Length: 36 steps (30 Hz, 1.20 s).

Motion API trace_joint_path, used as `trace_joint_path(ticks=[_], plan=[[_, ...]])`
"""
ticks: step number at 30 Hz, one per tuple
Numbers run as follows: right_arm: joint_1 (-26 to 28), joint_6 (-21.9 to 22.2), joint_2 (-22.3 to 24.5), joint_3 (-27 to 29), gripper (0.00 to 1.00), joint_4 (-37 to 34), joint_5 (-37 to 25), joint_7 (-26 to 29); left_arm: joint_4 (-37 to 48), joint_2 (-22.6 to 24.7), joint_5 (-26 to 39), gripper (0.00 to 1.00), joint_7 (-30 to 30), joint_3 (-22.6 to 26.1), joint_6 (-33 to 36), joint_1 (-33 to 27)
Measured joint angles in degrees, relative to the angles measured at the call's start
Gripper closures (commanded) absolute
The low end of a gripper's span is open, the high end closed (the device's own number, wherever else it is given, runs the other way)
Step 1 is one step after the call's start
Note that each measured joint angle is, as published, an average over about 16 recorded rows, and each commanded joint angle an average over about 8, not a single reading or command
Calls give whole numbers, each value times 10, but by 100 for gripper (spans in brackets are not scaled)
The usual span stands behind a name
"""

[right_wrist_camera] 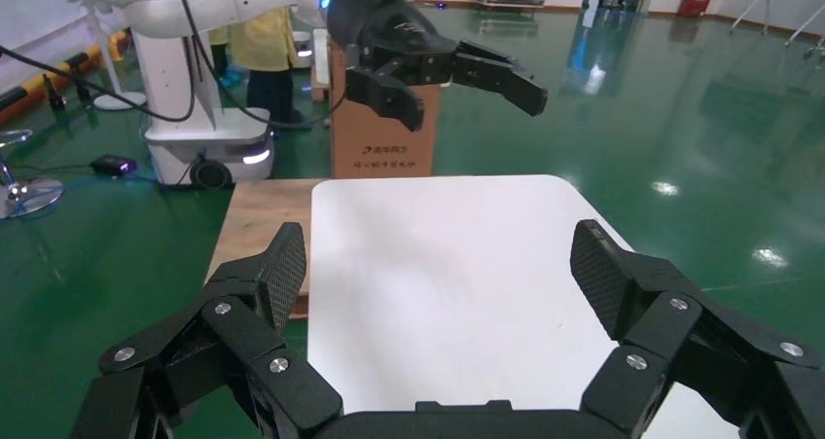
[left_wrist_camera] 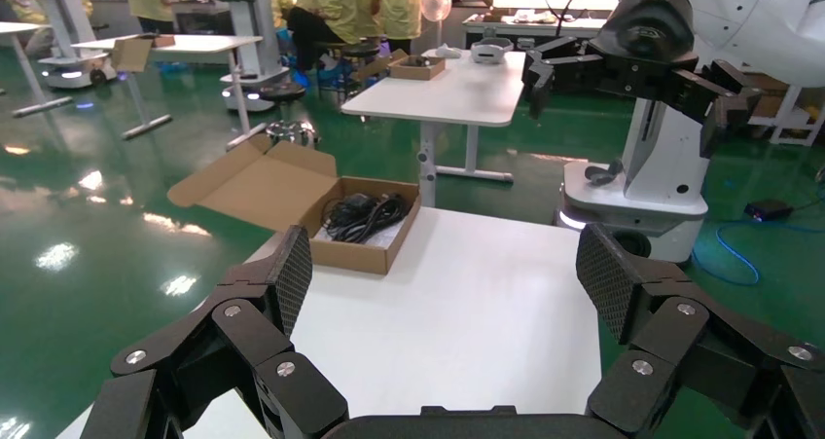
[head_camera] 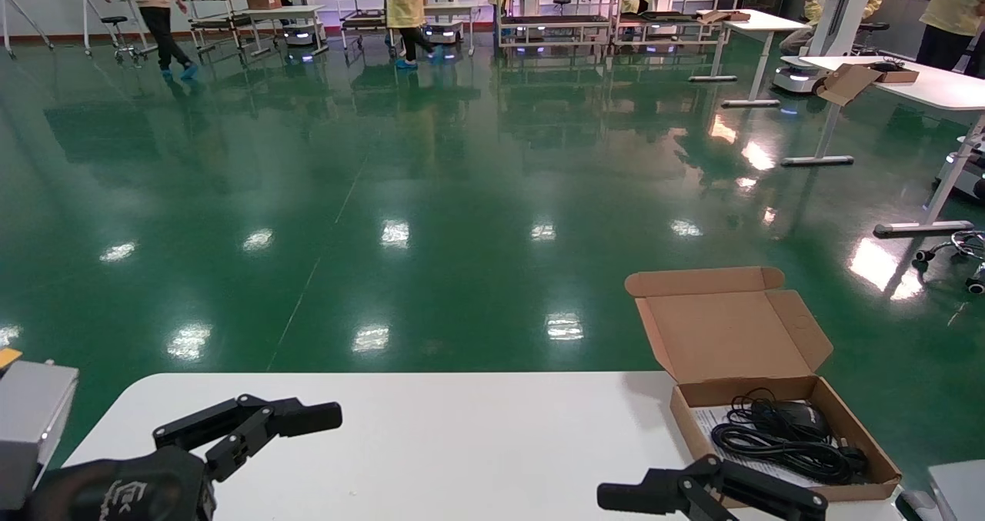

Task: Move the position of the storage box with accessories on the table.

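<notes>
The brown cardboard storage box [head_camera: 869, 448] stands at the far right corner of the white table [head_camera: 462, 444], its flap lid [head_camera: 723, 328] open and leaning back. In it lie a black power adapter with coiled cable [head_camera: 793, 429] and a white printed sheet [head_camera: 704, 417]. My left gripper [head_camera: 308, 421] is open and empty above the table's near left part. My right gripper [head_camera: 616, 498] is open and empty just left of the box's near corner. The left wrist view shows the box [left_wrist_camera: 365, 254] and cable [left_wrist_camera: 365, 215] across the table beyond my open left gripper [left_wrist_camera: 448, 274]. The right gripper [right_wrist_camera: 438, 264] hangs over bare tabletop.
Green floor lies beyond the table's far edge. Other white desks [head_camera: 923, 82] with a cardboard box stand far right. A wooden board [right_wrist_camera: 263, 225] and a tall brown carton [right_wrist_camera: 384, 137] lie past the table's left end. People walk far off.
</notes>
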Motion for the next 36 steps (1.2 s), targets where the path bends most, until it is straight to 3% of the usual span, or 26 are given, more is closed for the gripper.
trace_joint_path(ticks=[36], plan=[[4, 11, -3, -9, 0, -17, 8, -6, 0, 0, 0, 0, 0, 0, 0, 0]])
